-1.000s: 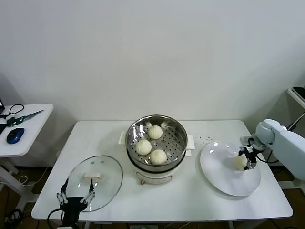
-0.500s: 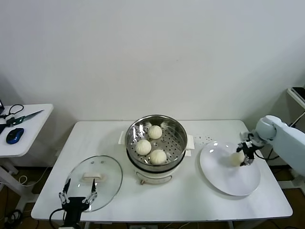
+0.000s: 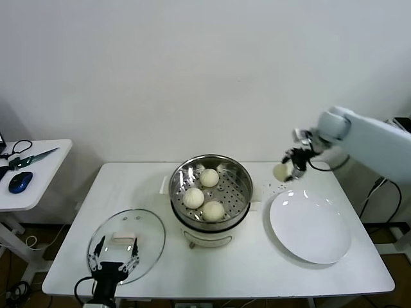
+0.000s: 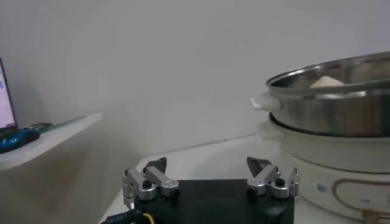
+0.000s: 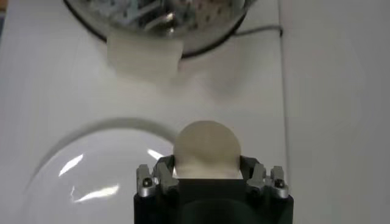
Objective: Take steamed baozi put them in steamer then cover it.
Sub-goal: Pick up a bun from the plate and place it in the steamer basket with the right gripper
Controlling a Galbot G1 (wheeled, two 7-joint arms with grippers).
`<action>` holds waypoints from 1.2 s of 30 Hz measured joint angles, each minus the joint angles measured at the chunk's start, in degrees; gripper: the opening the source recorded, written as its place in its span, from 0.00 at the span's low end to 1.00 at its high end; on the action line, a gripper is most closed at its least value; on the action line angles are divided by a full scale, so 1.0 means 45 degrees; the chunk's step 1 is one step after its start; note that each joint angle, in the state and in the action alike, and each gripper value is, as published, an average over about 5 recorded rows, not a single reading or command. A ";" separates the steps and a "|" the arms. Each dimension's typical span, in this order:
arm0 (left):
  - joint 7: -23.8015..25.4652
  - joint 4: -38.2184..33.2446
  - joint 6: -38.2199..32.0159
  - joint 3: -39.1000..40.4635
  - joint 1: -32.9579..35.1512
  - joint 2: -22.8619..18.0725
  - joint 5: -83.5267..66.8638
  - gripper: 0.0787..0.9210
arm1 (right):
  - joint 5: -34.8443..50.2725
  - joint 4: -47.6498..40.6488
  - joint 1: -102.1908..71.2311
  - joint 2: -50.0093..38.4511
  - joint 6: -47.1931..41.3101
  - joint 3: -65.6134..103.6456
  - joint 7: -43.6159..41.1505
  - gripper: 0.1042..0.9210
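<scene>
The right hand [image 3: 290,171] is clamped on one baozi [image 3: 280,171], held in the air at 3 o'clock from the steamer [image 3: 210,190]. Three more buns [image 3: 204,194] sit inside. The left hand [image 3: 113,262], fingers apart, hangs at the cover's [image 3: 126,244] 6 o'clock edge on the counter [image 3: 257,256].

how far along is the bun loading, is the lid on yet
Done: three baozi already sit on the perforated tray in the steamer. In hand: the right gripper holds the fourth baozi in the air between the white plate and the steamer. Left: set that bun in, then fit the glass cover, which lies on the table by the open left gripper.
</scene>
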 measured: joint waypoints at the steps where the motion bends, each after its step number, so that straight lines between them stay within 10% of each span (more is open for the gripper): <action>1: 0.0016 -0.0026 0.0001 0.0047 0.0006 -0.0003 -0.0009 0.88 | 0.0423 0.0112 0.0360 0.0228 -0.0088 -0.0362 0.0068 0.72; 16: 0.0145 -0.0250 -0.0129 0.0320 0.0227 0.0076 -0.0120 0.88 | 0.4278 0.1124 0.2697 0.3508 -0.1000 -0.3867 0.1063 0.72; 36: 0.0168 0.0135 -0.0064 0.0259 -0.0153 0.0161 -0.0237 0.88 | 0.3966 0.0317 0.1127 0.4986 -0.1295 -0.4916 0.1797 0.73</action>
